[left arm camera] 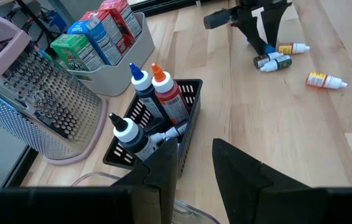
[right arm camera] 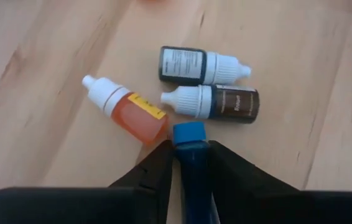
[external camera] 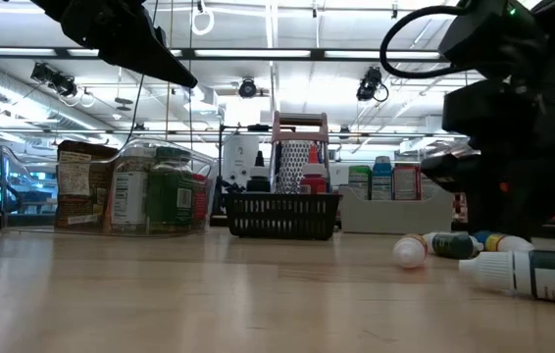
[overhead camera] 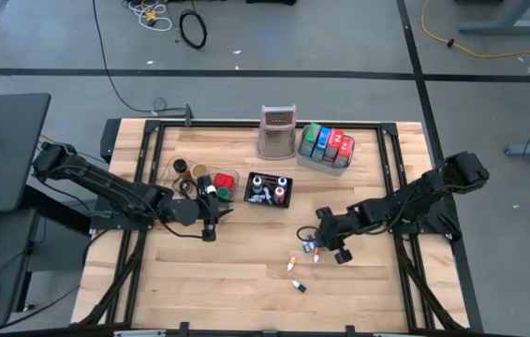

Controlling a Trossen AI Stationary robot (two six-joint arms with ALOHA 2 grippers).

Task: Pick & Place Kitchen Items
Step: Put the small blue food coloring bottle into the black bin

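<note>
While right claw point(right arm camera: 191, 155) grips blue-capped bottle point(right arm camera: 191, 152), black mesh basket point(left arm camera: 188, 102) holds bottles; left claw point(left arm camera: 194, 162) empty, ajar.

The wooden table point(overhead camera: 246, 281) lies bare across the lower left of the high view, an easy way in. Along the top edge, box grater point(overhead camera: 277, 132), grey tray point(overhead camera: 326, 161) and black mesh basket point(overhead camera: 271, 190) crowd together. Small dropper bottles point(overhead camera: 304, 259) litter lower centre, beside the right gripper point(overhead camera: 326, 245).

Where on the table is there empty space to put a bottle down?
Bare wood spans the near left, below the left gripper, and the near right corner. It is crowded around the mesh basket, grater and loose bottles beside the right gripper.
</note>
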